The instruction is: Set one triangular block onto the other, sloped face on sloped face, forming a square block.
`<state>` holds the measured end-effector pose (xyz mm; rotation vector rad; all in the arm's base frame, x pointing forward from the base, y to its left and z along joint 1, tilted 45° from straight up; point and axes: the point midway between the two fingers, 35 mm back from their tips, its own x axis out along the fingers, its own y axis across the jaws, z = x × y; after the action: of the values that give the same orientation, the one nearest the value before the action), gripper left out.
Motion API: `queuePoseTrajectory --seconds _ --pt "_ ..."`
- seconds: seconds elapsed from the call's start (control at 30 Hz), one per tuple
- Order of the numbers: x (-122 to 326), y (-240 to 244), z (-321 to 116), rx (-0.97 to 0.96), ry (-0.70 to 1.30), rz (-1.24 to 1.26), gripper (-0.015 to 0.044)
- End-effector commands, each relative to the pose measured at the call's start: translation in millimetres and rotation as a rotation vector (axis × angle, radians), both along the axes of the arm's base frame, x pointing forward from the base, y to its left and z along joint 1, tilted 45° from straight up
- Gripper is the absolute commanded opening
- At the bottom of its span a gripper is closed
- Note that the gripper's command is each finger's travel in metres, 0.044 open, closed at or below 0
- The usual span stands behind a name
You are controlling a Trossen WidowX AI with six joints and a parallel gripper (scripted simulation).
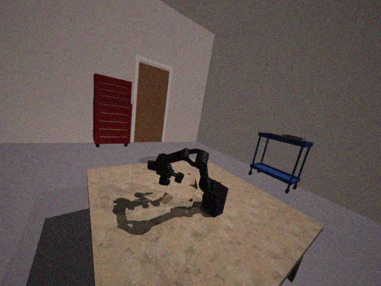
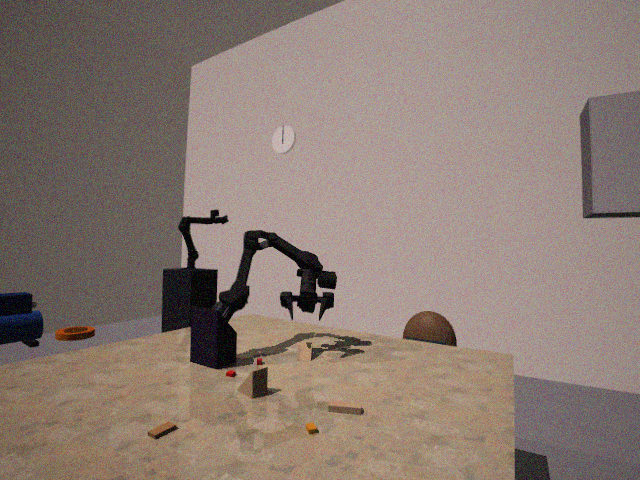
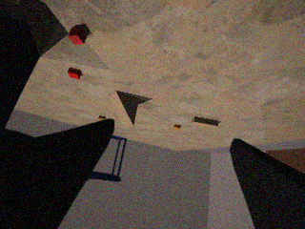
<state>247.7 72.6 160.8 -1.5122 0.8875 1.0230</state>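
One triangular block (image 1: pixel 166 198) (image 2: pixel 305 352) rests on the table, beside the arm's shadow. The other triangular block (image 1: pixel 194 184) (image 2: pixel 260 382) (image 3: pixel 130 106) stands apart from it on the table, with an upright dark face and a slope falling away in the exterior view. The blocks do not touch each other. My gripper (image 1: pixel 172 181) (image 2: pixel 305 318) (image 3: pixel 172 134) is open and empty, pointing down, raised well above the table over the first block. It touches neither block. The first block's exact slope direction is hard to tell.
Two small red pieces (image 2: pixel 230 373) (image 2: pixel 259 361) (image 3: pixel 74 72) lie near the arm's base (image 1: pixel 214 198) (image 2: pixel 212 338). A wooden bar (image 2: pixel 345 409) (image 3: pixel 206 121), an orange piece (image 2: pixel 311 427) (image 3: pixel 177 127) and a short wooden piece (image 2: pixel 162 429) lie in front of the second block in the exterior view.
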Motion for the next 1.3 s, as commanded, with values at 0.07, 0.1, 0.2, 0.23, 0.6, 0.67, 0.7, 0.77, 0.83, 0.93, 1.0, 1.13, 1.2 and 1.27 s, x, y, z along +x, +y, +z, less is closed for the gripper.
queuePoseTrajectory --seconds 0.07,0.1,0.2,0.23,0.6,0.67,0.7,0.77,0.83,0.93,1.0,1.13,1.2,1.27 --pt "-6.9 47.6 15.6 0.017 0.01 0.007 0.044" --pt "-10.3 59.1 19.0 0.021 0.013 0.008 0.044" --pt "-24.0 93.2 29.0 0.031 0.018 0.013 0.044" --pt "-29.6 104.2 32.2 0.033 0.019 0.015 0.044" --pt "-26.6 123.8 9.5 0.037 0.02 0.018 0.044" --pt "-20.4 124.8 -6.6 0.036 0.02 0.018 0.044" --pt "-17.5 124.9 -14.7 0.035 0.02 0.018 0.044" --pt "-12.3 124.5 -30.8 0.035 0.02 0.018 0.044" --pt "-7.8 123.2 -46.9 0.034 0.021 0.018 0.044" --pt "-5.0 121.8 -58.4 0.033 0.021 0.018 0.044" --pt "-5.0 121.8 -58.4 0.033 0.021 0.018 0.044" --pt "-5.0 121.8 -58.4 0.033 0.021 0.018 0.044" --pt "-5.0 121.8 -58.4 0.033 0.021 0.018 0.044" --pt "-5.0 121.8 -58.4 0.033 0.021 0.018 0.044"
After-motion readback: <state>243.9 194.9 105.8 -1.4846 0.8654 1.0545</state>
